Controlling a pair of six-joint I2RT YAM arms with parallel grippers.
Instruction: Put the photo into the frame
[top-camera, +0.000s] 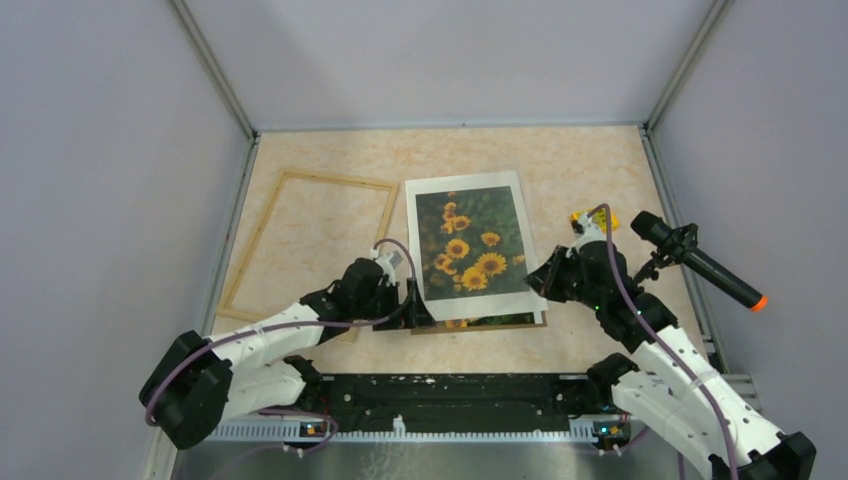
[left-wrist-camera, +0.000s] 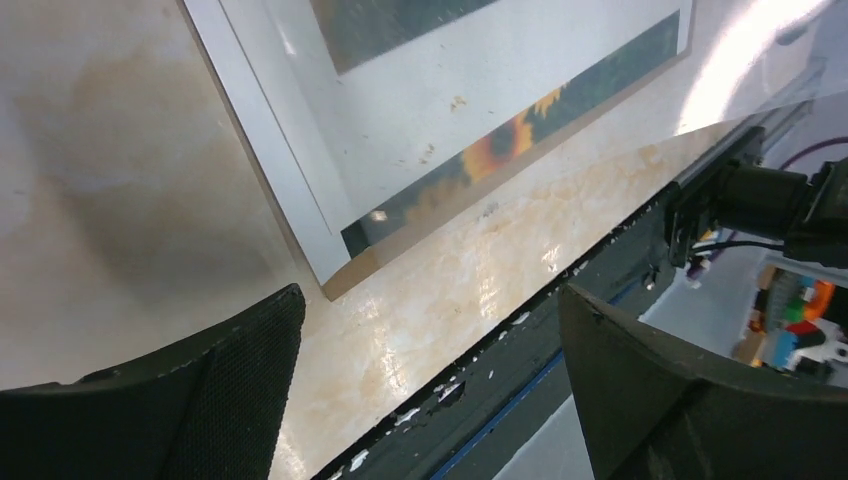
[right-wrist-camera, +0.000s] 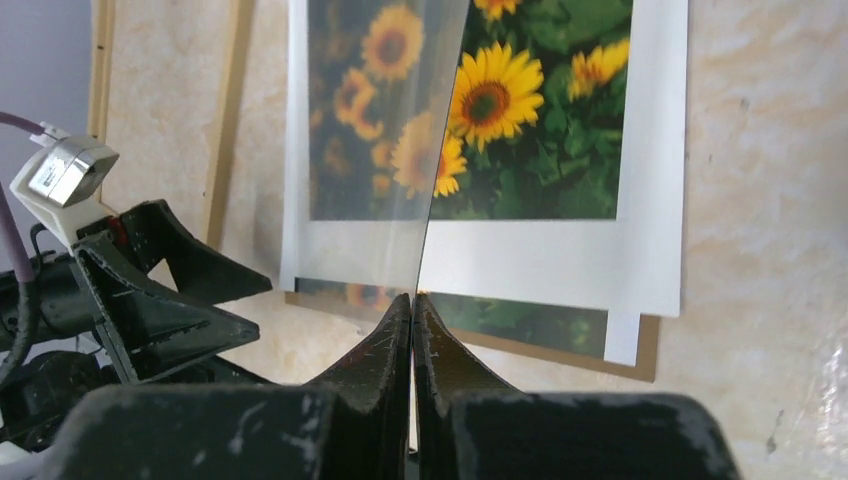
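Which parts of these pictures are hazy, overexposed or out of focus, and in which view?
Right wrist: the photo is sharp on the right but hazy on the left, behind a clear sheet pinched by the right gripper. Left wrist: white glare blows out the top right corner. Top external: even light, no strong glare.

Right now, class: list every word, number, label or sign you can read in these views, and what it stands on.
No readable text anywhere.
The photo shows only sunflowers; white mat, frame and the clear sheet in the right tool are blank.
Coloured parts at the right edge of the left wrist view: too blurred to read.
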